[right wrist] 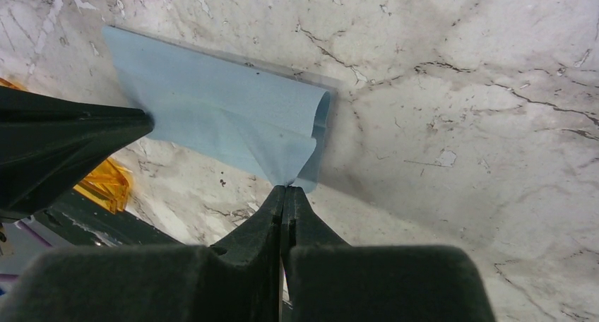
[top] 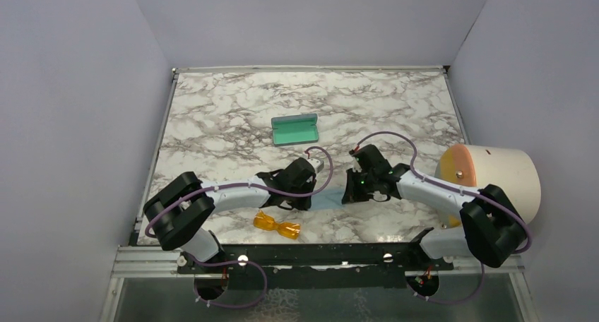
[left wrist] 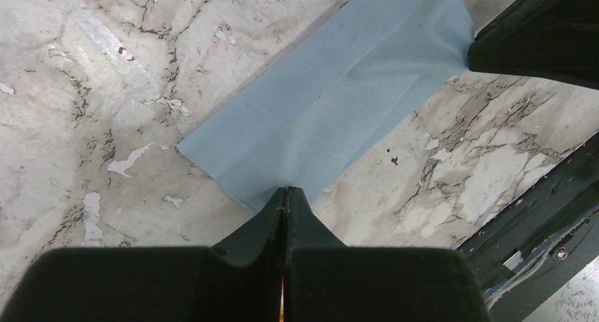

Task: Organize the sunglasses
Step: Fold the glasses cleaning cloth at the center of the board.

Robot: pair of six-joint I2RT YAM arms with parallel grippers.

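Top external view. Marble tabletop [top: 233, 110] inside grey walls. The sunglasses [top: 277, 227], an orange-amber folded pair, lie at the near edge, left of centre, touching neither arm. The left arm's forearm passes just on their far side. The case [top: 295, 130] lies open at mid-table with its teal inside facing up, well apart from the sunglasses. The left tool [top: 313, 193] and right tool [top: 351, 193] face each other near the centre, with a strip of light blue cloth [top: 330, 200] showing between them. From this view I cannot tell how the fingers stand. A white cylinder [top: 494, 177] with an orange end face sits at the right edge, beside the right arm.

Left wrist view. The left tool [left wrist: 286, 195] is fully closed, fingertips pressed together and pinching one corner of the cloth [left wrist: 339, 103]. The cloth puckers slightly at the pinch. The rest of it lies on the tabletop [left wrist: 106, 68]. The right tool [left wrist: 537, 32] meets the opposite corner at upper right.

Right wrist view. The right tool [right wrist: 286, 193] is fully closed, with no gap between the tips, clamped on a cloth [right wrist: 212, 117] corner. That end is raised off the tabletop [right wrist: 459, 89] and curled over into a fold. The left tool [right wrist: 70, 145] touches the cloth's other end at left. Part of the sunglasses [right wrist: 106, 184] shows just beneath that tool, resting on the marble apart from the cloth.
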